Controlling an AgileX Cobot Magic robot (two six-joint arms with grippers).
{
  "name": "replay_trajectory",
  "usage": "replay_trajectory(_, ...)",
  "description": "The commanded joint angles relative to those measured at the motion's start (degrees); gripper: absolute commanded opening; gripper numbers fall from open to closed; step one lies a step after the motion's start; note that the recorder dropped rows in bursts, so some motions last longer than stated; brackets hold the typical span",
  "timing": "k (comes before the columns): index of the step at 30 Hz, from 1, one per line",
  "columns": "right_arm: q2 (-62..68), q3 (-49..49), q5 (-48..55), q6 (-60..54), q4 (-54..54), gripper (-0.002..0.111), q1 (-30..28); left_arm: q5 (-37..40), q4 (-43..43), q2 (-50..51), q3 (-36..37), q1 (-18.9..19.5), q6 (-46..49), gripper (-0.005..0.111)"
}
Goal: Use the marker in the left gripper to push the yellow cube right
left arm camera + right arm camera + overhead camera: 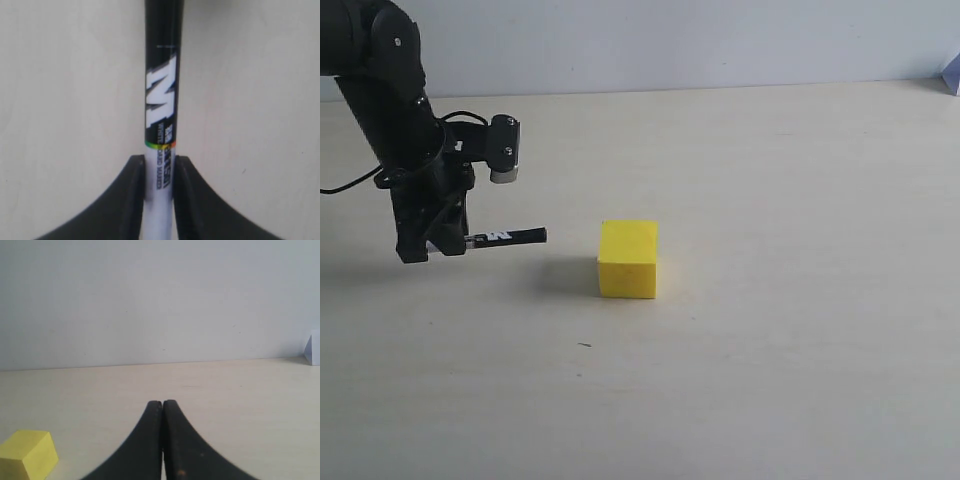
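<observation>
Left gripper [445, 240] pinches the marker [510, 237] by its white end, black cap aimed level to the right. Yellow cube [628, 260] sits on the table [780, 350] beyond that cap, a gap between, roughly on the marker's line; a straight rightward push should meet it.

- Your yellow cube [628, 260] is plain bright yellow, paler on top and a deeper shade on its front face.
- The marker [160, 100] you see is black with a large white "M", then a thin rainbow band and a white barrel with small black print.
- Your left gripper [450, 240] and right gripper [163, 404] are both matte black.
- The worktop [770, 350] is pale cream, and the wall [720, 40] is grey-white.
</observation>
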Motion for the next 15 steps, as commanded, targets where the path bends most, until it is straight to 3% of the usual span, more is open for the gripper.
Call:
replay_trajectory(1, -0.3, 0.3, -0.6, -0.1, 0.0, 0.000, 0.0, -0.2, -0.5, -0.1, -0.5, -0.1, -0.5, 0.000)
replay_trajectory(9, -0.3, 0.3, -0.6, -0.1, 0.0, 0.000, 0.0, -0.5, -1.9, -0.1, -0.6, -0.4, -0.4, 0.000)
replay_trajectory(15, -0.3, 0.3, -0.6, -0.1, 0.0, 0.000, 0.0, 1.0, -1.8, 0.6, -2.9, -2.9, -1.7, 0.000)
